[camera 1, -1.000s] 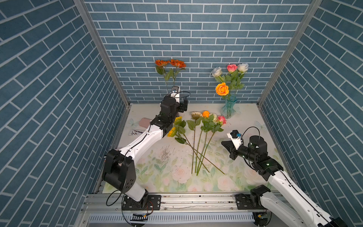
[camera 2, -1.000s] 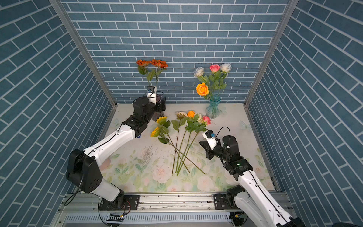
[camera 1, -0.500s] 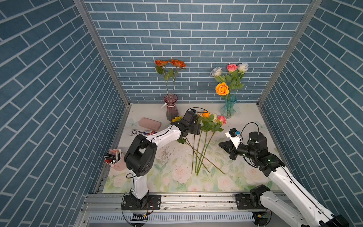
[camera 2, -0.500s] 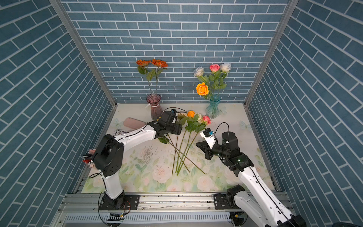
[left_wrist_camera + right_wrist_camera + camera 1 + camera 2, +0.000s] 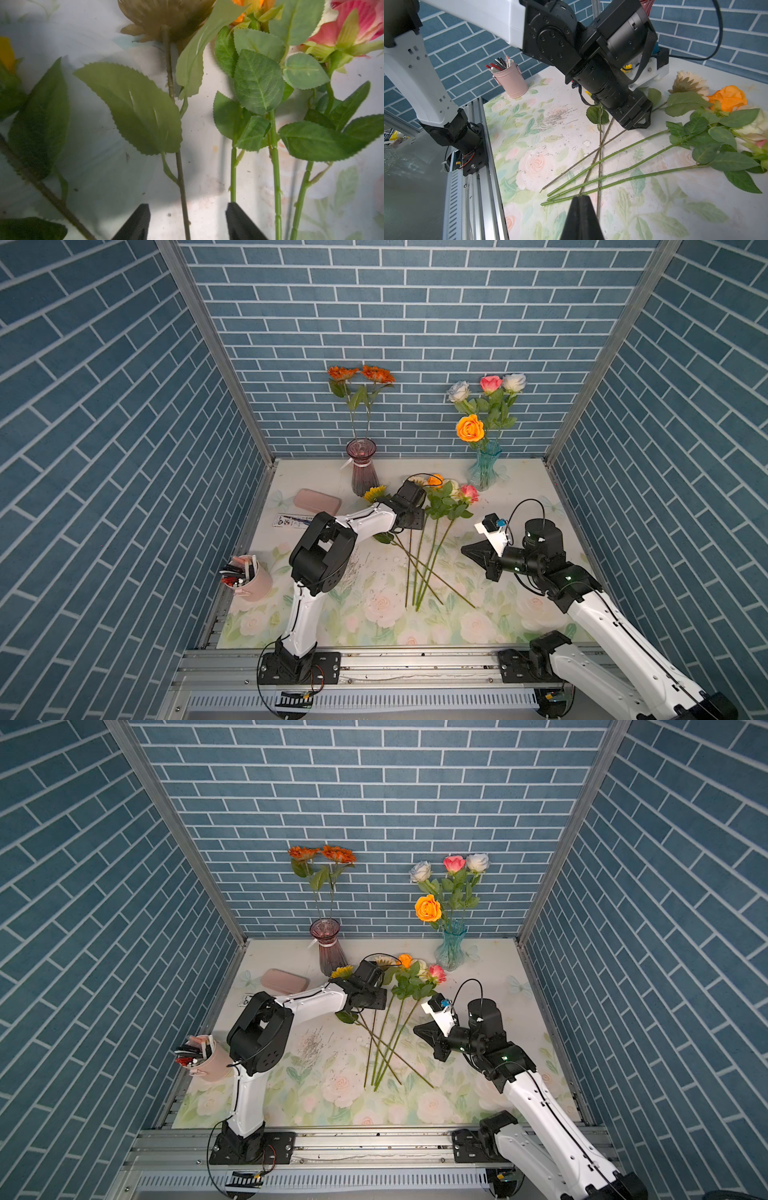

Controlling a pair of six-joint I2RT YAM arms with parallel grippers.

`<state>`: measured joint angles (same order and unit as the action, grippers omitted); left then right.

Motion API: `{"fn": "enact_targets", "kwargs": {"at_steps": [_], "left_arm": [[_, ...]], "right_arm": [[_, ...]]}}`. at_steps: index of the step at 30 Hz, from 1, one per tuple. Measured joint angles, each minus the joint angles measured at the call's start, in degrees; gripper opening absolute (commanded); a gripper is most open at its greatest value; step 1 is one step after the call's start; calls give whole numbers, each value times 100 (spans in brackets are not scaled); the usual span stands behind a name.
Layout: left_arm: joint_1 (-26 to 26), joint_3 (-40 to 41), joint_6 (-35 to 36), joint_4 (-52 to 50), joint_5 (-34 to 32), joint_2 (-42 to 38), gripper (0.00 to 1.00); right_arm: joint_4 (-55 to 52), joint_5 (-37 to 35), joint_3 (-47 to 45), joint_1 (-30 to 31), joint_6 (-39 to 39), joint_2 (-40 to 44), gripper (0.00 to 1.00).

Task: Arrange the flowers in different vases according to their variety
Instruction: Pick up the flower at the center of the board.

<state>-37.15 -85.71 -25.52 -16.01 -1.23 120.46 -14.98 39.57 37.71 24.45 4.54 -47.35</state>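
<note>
At the back of the tabletop [image 5: 519, 497], just left of centre, stands the plum vase [image 5: 364, 472], with two orange sunflowers [image 5: 360, 373] upright in it. A second ago the left arm's wrist was up beside that vase; since then it has swung away and come down over the flowers lying loose mid-tabletop. We take that as one delivery finished and the next pick begun.

The yellow sunflower [image 5: 375, 492] lies just left of the arm. The left claw [image 5: 187, 205] sits low over the brown stem [image 5: 180, 176] of the cream sunflower [image 5: 166, 12], below its leaves. The stem runs between the two fingers. They have narrowed but stand apart and seem to touch it on neither side, so we hold nothing yet. This bloom should join the plum vase.

Right of it lie the loose roses [image 5: 469, 492]. One green stem is just beside the claw's finger, so closing could catch it too.

Further right, the aqua vase [image 5: 485, 468] holds four standing roses [image 5: 470, 428]. The right claw [image 5: 580, 199] hovers above the stem ends, fingers pressed together and empty, barely shifted.
</note>
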Motion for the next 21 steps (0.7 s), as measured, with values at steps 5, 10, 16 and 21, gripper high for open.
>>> {"fn": "enact_targets", "kwargs": {"at_steps": [5,10,16,21], "left_arm": [[0,-28,-42,-74,-2,199,34],[0,-59,-28,-192,-57,267,7],[-4,-129,-17,-262,-175,254,0],[-39,-144,42,-372,-269,0,0]], "right_arm": [[-2,-7,0,0,2,0,0],[-2,-13,-2,0,2,0,0],[-2,-24,-4,0,2,0,0],[0,-31,-7,0,2,4,0]]}}
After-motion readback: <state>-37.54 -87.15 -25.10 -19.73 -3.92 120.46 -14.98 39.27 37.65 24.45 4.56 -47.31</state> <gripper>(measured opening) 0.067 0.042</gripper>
